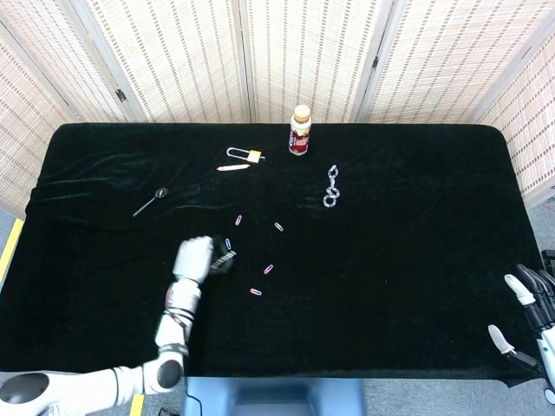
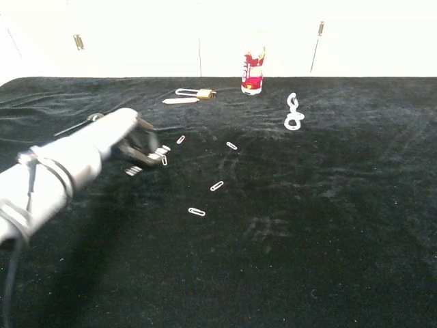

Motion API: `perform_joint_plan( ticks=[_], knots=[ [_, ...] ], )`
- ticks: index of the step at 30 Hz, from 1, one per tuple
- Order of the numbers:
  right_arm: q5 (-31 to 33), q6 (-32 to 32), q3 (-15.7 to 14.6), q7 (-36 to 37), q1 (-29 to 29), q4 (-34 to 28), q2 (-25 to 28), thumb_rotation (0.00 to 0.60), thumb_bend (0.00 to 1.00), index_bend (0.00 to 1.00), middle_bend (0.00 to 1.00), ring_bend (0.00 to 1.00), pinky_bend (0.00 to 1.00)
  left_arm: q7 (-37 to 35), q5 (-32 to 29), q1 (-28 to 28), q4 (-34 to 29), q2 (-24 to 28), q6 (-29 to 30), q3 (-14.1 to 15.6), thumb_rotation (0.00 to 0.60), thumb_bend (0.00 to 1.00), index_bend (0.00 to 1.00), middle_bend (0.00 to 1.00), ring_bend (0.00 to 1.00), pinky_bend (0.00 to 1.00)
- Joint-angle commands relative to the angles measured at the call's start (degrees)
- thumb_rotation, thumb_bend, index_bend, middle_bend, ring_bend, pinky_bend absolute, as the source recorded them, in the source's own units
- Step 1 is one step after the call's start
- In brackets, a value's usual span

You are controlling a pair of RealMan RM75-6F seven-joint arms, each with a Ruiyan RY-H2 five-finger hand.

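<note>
Black-draped counter (image 1: 390, 260) carries everything, spread w/ gaps so each can be reached alone. Left hand (image 1: 196, 257) sits low over the cloth, fingers (image 2: 147, 140) curled down by the paperclip (image 1: 228, 243) at its 2 o'clock; can't tell if it's pinched or merely touched, palm hides the tips. Right hand (image 1: 527, 310) at counter's 4 o'clock edge, fingers apart, nothing in them, partly cut off. Bottle (image 1: 299, 130) upright at 12; label unreadable. Chain (image 1: 331, 185), padlock (image 1: 245, 155), spoon (image 1: 149, 202), more clips (image 1: 269, 269) lie flat.
</note>
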Motion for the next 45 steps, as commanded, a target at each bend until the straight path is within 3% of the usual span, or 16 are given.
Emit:
perform_joint_plan(
  ticks=[1, 11, 19, 23, 28, 32, 45],
  knots=[
    [-0.51, 2.51, -0.15, 1.77, -0.93, 1.05, 0.16, 0.6, 0.36, 0.0, 0.0, 0.0, 0.0, -1.55, 2.8, -1.48, 3.49, -6.51, -0.03, 2.25, 0.6, 0.49, 0.8, 1.0, 1.0, 1.0],
    [-0.8, 6.43, -0.49, 6.06, -2.64, 4.81, -0.37, 0.6, 0.36, 0.0, 0.0, 0.0, 0.0, -1.1, 4.05, -4.39, 10.96, -13.9, -1.45, 0.67, 0.6, 0.51, 0.8, 1.0, 1.0, 1.0],
    [-0.37, 7.29, -0.37, 6.63, -3.23, 5.73, -0.78, 0.6, 0.36, 0.0, 0.0, 0.0, 0.0, 0.09, 4.98, -4.39, 11.53, -14.38, -1.11, 0.15, 0.6, 0.52, 0.8, 1.0, 1.0, 1.0],
    [-0.57, 6.41, -0.47, 5.67, -2.88, 5.36, -0.82, 0.6, 0.36, 0.0, 0.0, 0.0, 0.0, 3.62, 6.13, -3.74, 8.01, -11.38, 1.3, 0.05, 0.6, 0.53, 0.8, 1.0, 1.0, 1.0],
    [-0.59, 5.25, -0.52, 4.16, -2.49, 4.39, -0.7, 0.6, 0.36, 0.0, 0.0, 0.0, 0.0, 10.61, 5.22, -1.89, -0.72, -4.46, 4.77, -0.46, 0.6, 0.54, 0.8, 1.0, 1.0, 1.0],
    [0.58, 5.32, 0.01, 3.71, -2.79, 3.6, -0.61, 0.6, 0.36, 0.0, 0.0, 0.0, 0.0, 15.79, 4.02, 0.09, -4.66, 0.63, 7.27, 0.76, 0.6, 0.54, 0.8, 1.0, 1.0, 1.0],
    [0.94, 6.14, 0.5, 1.51, -3.61, 2.58, -0.99, 0.6, 0.36, 0.0, 0.0, 0.0, 0.0, 14.01, 0.93, 3.83, -4.69, 7.78, 5.12, 3.42, 0.6, 0.54, 0.8, 1.0, 1.0, 1.0]
  ],
)
